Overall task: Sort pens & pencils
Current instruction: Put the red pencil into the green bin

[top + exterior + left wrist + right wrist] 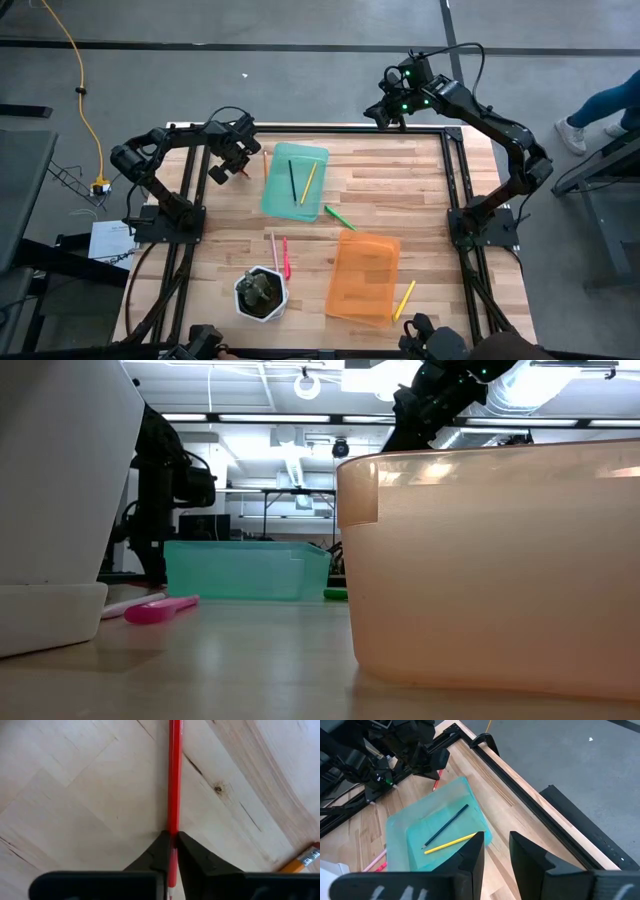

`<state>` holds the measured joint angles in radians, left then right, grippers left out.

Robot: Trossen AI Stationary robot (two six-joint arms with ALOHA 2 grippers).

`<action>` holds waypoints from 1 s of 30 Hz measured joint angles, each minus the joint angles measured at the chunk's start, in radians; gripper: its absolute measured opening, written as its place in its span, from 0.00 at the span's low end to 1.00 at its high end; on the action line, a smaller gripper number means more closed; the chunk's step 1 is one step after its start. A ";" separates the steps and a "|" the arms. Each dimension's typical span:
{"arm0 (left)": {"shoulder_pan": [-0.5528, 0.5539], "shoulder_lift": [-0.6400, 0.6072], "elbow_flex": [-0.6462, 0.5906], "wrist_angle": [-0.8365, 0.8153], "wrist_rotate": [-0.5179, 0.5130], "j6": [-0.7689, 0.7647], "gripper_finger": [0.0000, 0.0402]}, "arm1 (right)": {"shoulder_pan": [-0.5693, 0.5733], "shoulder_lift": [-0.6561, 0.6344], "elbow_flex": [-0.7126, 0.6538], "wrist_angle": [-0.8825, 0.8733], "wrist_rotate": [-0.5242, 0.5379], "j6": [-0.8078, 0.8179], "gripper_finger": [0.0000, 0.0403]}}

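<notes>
Near edge: a yellow pencil [404,300] lies right of the orange tray [364,277], pink pens [285,257] by the pot [261,293], all with open wood around. A green pen [339,217] lies mid-table. Farther, the green tray [295,180] holds two sticks, likely sorted. Far left, the left gripper [241,168] pinches a red pencil [174,780] against the table beside the tray. The right gripper [398,110] waits spread over the far edge.

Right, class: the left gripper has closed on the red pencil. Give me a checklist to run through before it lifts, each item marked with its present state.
1. Left gripper closed on red pencil: ok.
2. Pencil centred between the fingers: ok.
3. Green tray beside the gripper, with room: ok; it holds a dark pencil and a yellow pencil.
4. Right gripper raised, out of the way: ok.
5. Grip firm enough: cannot tell.
</notes>
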<state>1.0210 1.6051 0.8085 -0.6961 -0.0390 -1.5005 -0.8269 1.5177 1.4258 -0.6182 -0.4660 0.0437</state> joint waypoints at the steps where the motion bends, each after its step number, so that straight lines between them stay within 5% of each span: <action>1: 0.000 0.000 0.000 0.000 0.001 0.000 0.05 | 0.000 0.000 0.000 0.000 0.000 0.000 0.21; 30: 0.000 -0.081 0.014 -0.075 0.008 0.176 0.01 | 0.000 0.000 0.000 0.002 0.029 -0.026 0.21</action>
<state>1.0206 1.5245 0.8230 -0.7715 -0.0309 -1.3244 -0.8268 1.5178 1.4258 -0.6167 -0.4374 0.0176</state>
